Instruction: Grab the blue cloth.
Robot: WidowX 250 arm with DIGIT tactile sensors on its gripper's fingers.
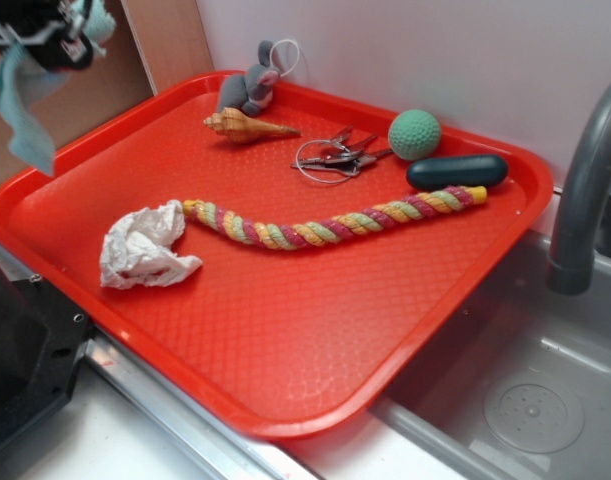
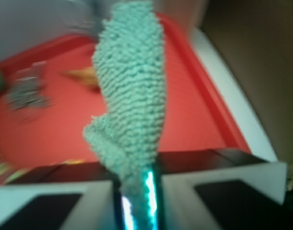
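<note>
Already up high, the blue cloth (image 1: pixel 23 110), hanging in the air past the far left corner of the red tray (image 1: pixel 285 340). Pinched tight partway along by the gripper (image 1: pixel 60 38), fingers closed on it with only the fabric between them. Same thing from the wrist view: blue cloth (image 2: pixel 129 100) squeezed in the narrow slot between the two pale fingers (image 2: pixel 96 201), no gap left over.

Long way of the cloth: straight away from the fingers, middle part in the pinch, one long end dangling free below, another bit sticking out on the other side of the gripper. Not touching the tray, not touching anything else. Probably nothing more to reach for, only to keep hold.

Down on the tray, well apart from the cloth: white paper wad (image 1: pixel 145 248) at the near left, touching one end of the striped rope toy (image 1: pixel 325 225). Farther back, a shell (image 1: pixel 247 126), a small gray stuffed toy (image 1: pixel 250 85), keys (image 1: pixel 333 157), a green ball (image 1: pixel 414 134) and a dark oval case (image 1: pixel 456 171). Gray sink and faucet (image 1: pixel 585 190) off to the right.

Soft and floppy, likely to slip if the pinch loosens.
</note>
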